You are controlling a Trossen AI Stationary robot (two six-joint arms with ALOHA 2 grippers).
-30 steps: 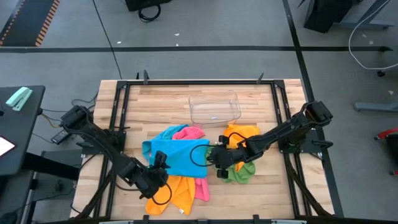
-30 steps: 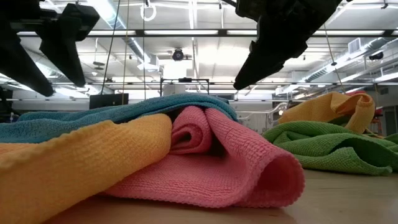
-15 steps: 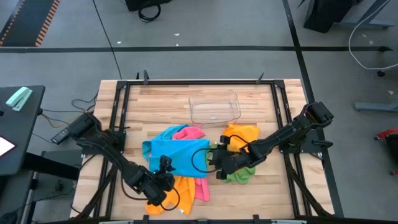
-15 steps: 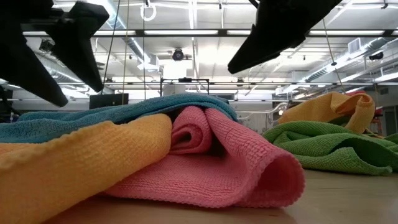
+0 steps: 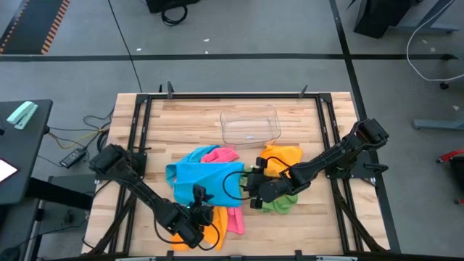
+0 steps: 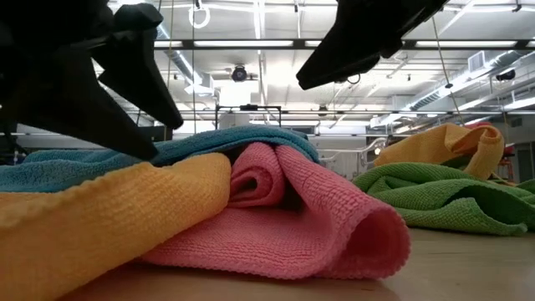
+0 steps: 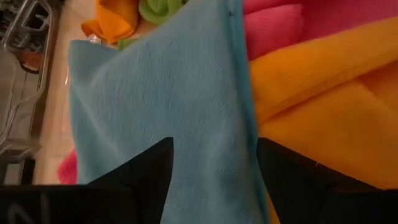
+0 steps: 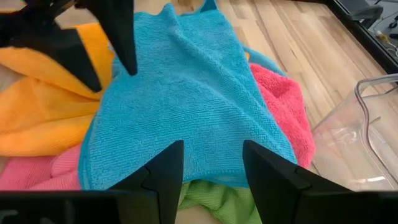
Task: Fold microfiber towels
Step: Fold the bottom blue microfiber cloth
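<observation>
Right pincer (image 8: 211, 163) gapes over blue towel (image 8: 186, 93); left pincer (image 8: 106, 53) opposite, clear tray (image 8: 367, 134) beside

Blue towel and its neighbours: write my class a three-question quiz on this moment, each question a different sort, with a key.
1. True or false: the blue towel lies on top of the pile.
2. Which towel lies under the right pincer? A green B white C black
3. Fill in: the left pincer, over the blue towel's edge, has its fingers ____.

Key: 1 true; 2 A, the green towel; 3 open, nothing between them.
</observation>
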